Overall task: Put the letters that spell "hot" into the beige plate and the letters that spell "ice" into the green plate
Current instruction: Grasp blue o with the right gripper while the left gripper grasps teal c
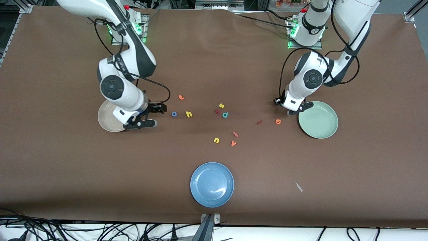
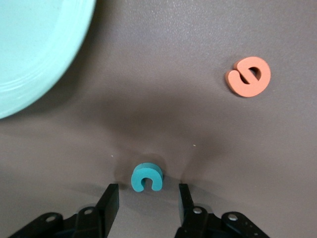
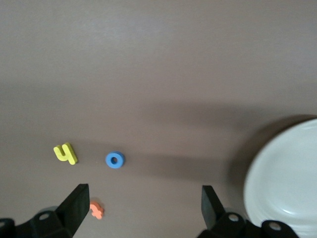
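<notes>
Left end effector (image 2: 146, 198): fingers apart astride teal "c" (image 2: 146, 178), not gripping, beside green plate (image 2: 34, 54); orange "e" (image 2: 249, 76) near. Right end effector (image 3: 143, 208): wide open, empty, beside beige plate (image 3: 287, 178); blue "o" (image 3: 115, 160) and yellow "h" (image 3: 65, 153) near.

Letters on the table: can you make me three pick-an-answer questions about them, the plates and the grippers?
1. Where is the teal c? A in a plate; B on the table, between the fingers of the left gripper; C up in the air.
2. How many plates are there? A two; B four; C three.
3. The right gripper is: A open; B shut on a letter; C out of sight.
Answers: B, it lies between them; C, beige plate, green plate, blue plate; A, its fingers stand wide apart.
</notes>
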You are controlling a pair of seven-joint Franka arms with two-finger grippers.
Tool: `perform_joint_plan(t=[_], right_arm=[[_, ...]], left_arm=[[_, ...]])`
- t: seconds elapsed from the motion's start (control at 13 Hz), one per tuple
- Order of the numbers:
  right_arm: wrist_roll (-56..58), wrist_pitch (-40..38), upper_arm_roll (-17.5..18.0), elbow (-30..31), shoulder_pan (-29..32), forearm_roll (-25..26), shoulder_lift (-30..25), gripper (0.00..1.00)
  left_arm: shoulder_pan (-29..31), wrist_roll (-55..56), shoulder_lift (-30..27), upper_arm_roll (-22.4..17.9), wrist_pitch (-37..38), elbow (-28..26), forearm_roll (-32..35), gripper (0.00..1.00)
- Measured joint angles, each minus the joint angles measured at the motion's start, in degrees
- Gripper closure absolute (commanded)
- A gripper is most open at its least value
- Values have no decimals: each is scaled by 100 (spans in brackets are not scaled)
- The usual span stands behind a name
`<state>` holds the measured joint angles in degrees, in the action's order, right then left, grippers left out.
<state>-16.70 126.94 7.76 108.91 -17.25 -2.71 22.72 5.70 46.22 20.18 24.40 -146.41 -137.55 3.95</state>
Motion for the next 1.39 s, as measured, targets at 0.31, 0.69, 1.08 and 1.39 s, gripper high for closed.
perform_joint_plan(t=[0.31, 0.69, 1.08, 1.39], right_arm=[[-276, 1151, 279, 397, -44, 6, 319, 0], [-318, 2015, 313, 1016, -78, 146, 420, 0], [-900, 2331, 377, 1173, -228, 776, 621, 1], [-1116, 2340, 379, 1173, -276, 1062, 696, 25]], left_arm=[[0, 0, 26, 0, -2, -2, 1, 56], [-2, -3, 32, 13, -53, 5, 1, 70], [-2, -13, 32, 18, -67, 8, 1, 83], [1, -31, 32, 19, -71, 17, 81, 90]])
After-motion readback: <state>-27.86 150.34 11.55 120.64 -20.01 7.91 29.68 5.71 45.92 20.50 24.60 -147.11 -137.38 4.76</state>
